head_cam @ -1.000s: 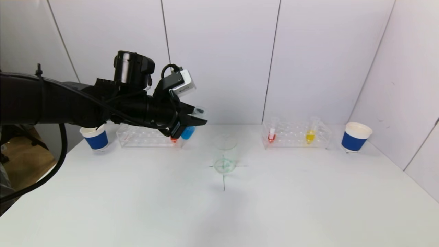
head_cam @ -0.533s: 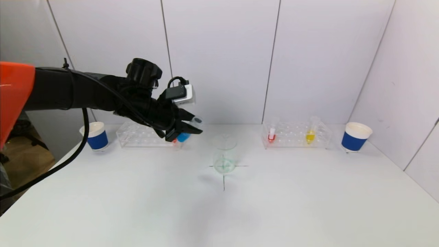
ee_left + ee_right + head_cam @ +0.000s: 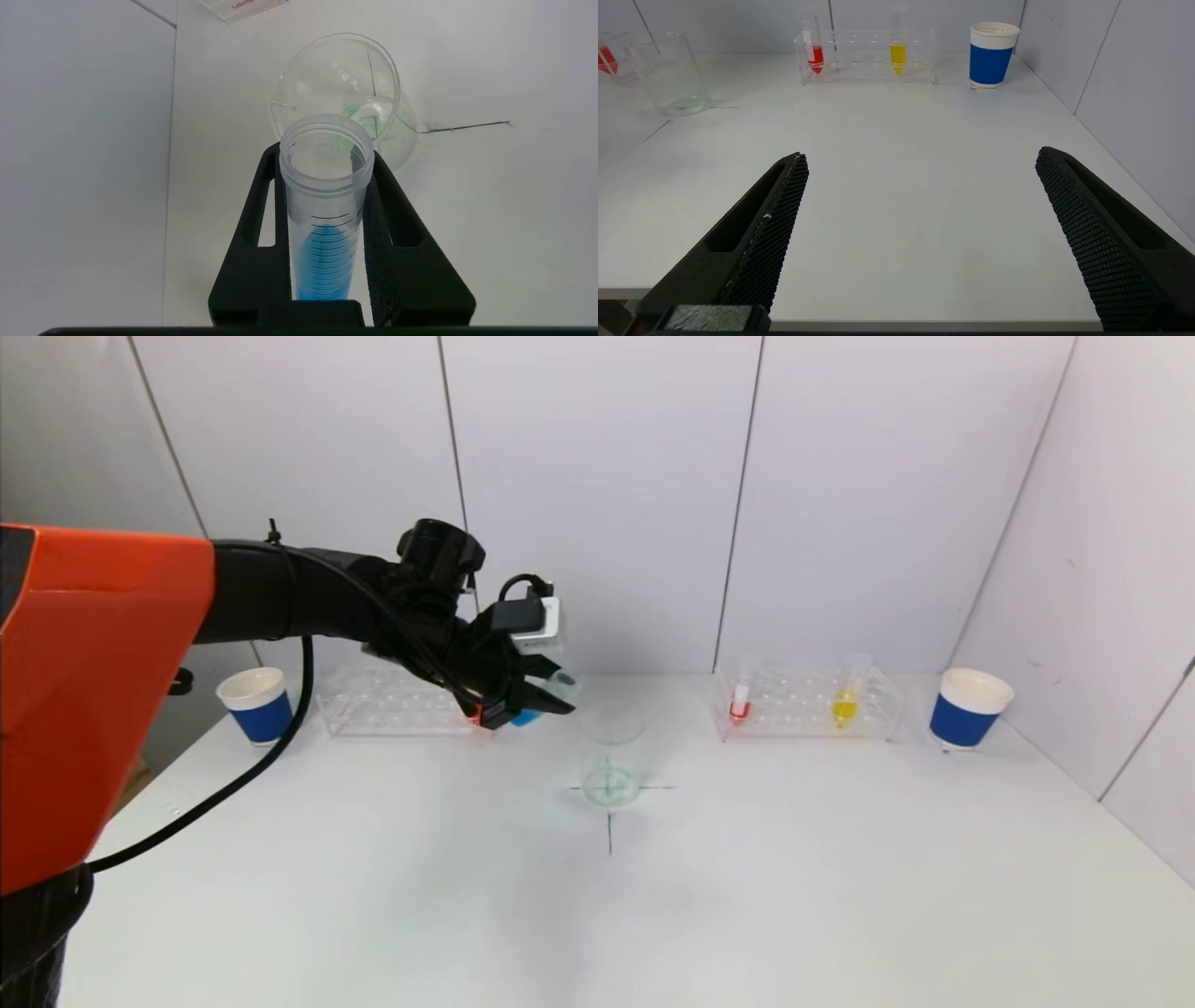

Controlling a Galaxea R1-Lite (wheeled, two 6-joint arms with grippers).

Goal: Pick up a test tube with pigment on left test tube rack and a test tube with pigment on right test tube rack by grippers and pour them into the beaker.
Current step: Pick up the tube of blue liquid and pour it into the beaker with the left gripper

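Beaker (image 3: 611, 753) sits just right of and below my left gripper (image 3: 539, 695), which pinches the tilted blue tube (image 3: 325, 205), mouth toward it.

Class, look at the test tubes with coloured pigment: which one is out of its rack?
The blue test tube, gripped in the left claw and tilted toward the beaker. The red one and yellow one stand in the right rack.
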